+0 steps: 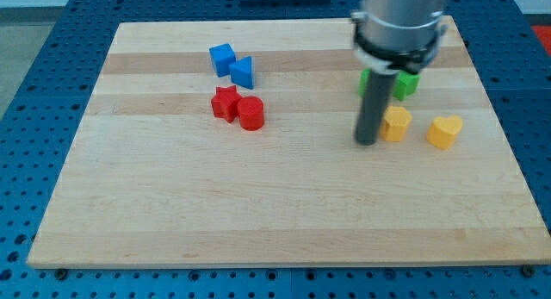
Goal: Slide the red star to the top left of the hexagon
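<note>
The red star (225,102) lies left of the board's middle, touching a red cylinder (251,114) at its lower right. The yellow hexagon (397,124) lies at the view's right. My tip (367,141) rests on the board just left of the yellow hexagon, close to it or touching it, and far to the right of the red star. The rod rises to the arm's grey end (402,23) at the view's top.
A blue cube (222,58) and a blue triangle (244,71) lie above the red star. A yellow heart (444,131) lies right of the hexagon. Green blocks (406,84) sit partly hidden behind the rod. The wooden board (258,213) lies on a blue perforated table.
</note>
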{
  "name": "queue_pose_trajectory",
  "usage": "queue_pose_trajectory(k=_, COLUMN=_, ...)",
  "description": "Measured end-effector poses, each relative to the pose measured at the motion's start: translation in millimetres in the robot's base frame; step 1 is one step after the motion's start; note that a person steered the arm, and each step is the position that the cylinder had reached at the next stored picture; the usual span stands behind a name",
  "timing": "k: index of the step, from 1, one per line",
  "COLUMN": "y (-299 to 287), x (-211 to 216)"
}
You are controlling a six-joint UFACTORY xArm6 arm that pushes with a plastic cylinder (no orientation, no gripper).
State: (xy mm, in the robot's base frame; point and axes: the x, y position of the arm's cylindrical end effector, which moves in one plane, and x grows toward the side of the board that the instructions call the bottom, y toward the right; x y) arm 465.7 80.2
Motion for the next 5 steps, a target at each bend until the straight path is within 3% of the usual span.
queue_pose_trajectory(k=1, y=-85.1, x=6.8)
queue_pose_trajectory(k=3, y=-250.0, x=-30.7)
queue_pose_trajectory(k=4, y=-247.2, x=-90.5)
queue_pose_trajectory(k=5, y=-195.9, x=-90.6)
